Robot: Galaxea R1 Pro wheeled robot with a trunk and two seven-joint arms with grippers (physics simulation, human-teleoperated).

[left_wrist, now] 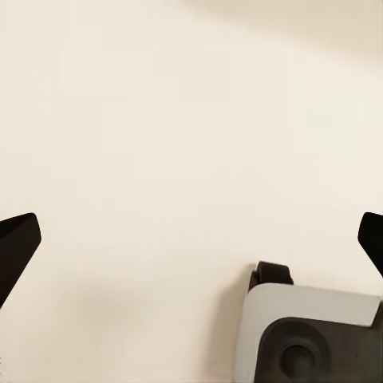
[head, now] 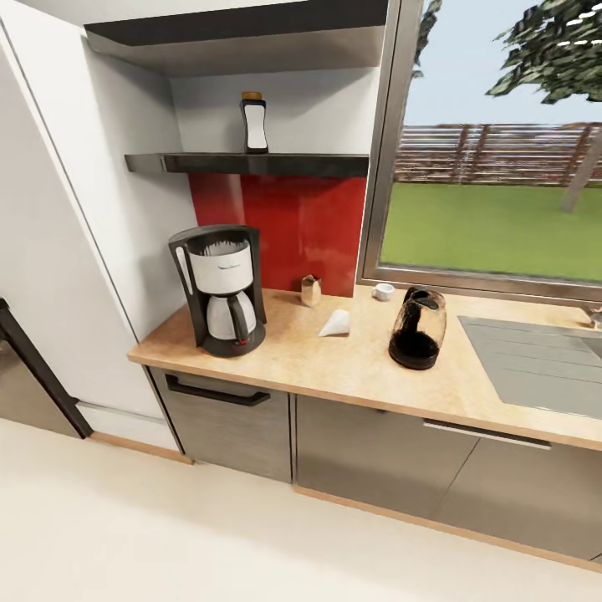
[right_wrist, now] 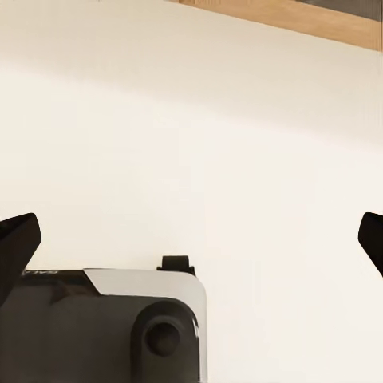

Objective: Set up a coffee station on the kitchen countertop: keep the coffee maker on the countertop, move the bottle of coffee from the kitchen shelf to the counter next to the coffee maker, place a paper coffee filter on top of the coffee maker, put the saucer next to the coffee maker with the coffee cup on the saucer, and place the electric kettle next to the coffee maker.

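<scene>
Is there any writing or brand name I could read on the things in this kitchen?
Coffee maker: a small dark brand mark on its white upper body, too blurred to read.
Bottle of coffee on the shelf: white label, no legible text.
Nothing else carries readable writing.

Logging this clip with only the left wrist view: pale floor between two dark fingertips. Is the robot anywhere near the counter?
Observer: Yes. The head view faces the kitchen countertop, with the coffee maker standing near its left end.
Operator: Where is the bottle of coffee?
Observer: Upright on the dark shelf above the coffee maker; the bottle of coffee is not on the counter.
Operator: Is the filter on the machine?
Observer: No. The paper coffee filter lies on the countertop between the coffee maker and the electric kettle.
</scene>
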